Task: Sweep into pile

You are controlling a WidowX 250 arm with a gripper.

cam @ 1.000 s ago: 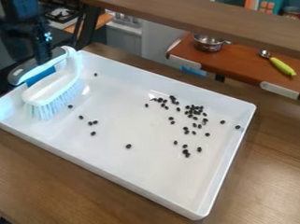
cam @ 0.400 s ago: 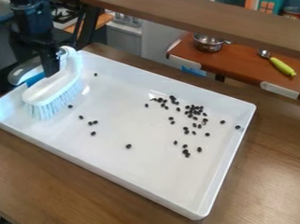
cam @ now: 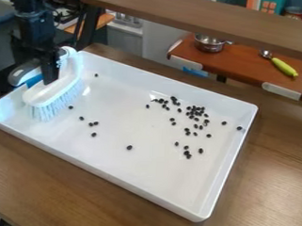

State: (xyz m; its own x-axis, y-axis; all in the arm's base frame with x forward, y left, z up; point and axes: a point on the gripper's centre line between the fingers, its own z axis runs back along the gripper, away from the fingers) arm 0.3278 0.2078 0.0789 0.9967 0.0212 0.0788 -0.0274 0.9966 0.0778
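White is the tray (cam: 148, 169) I have on the wooden worktop (cam: 263, 186), and in its far left corner, as I see it in the camera view, the brush (cam: 65, 85) sits bristles down. My claw (cam: 49, 81) hangs at its handle; whether it is clamped there or apart, I cannot tell. Small black pieces (cam: 191, 116) lie mostly scattered in the tray's right half, with several nearer the brush.

Glossy white plastic tray (cam: 135, 168)
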